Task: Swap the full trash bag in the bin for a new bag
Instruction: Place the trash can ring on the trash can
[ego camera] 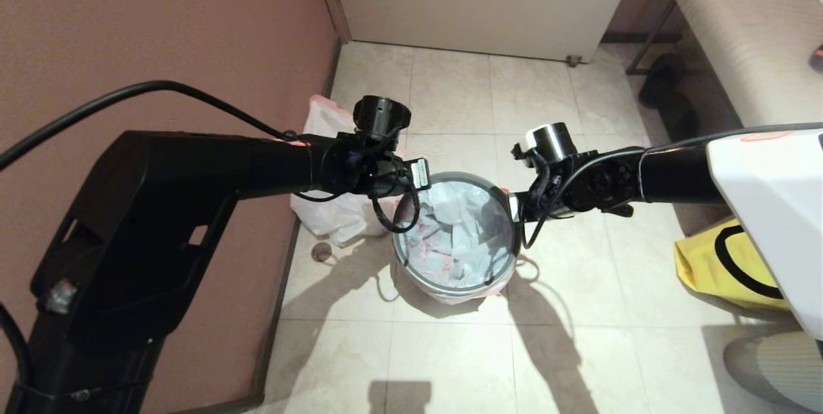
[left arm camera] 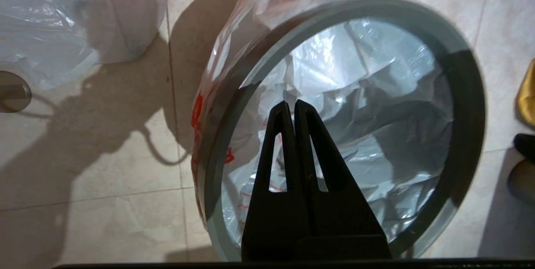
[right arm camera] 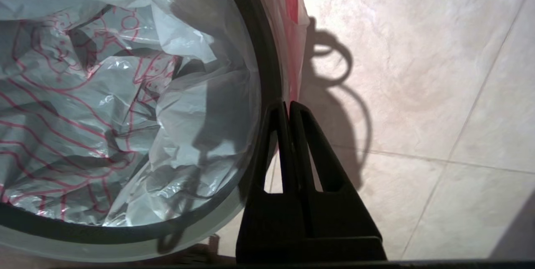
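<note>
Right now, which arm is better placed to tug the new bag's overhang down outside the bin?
Right. The right gripper is shut beside the bin rim at the new bag overhang; the left gripper hangs shut over the opening.

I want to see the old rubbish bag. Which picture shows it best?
The head view: the full trash bag sits whole on the floor by the wall, left of the bin. The left wrist view shows only a corner; the right wrist view, none.
</note>
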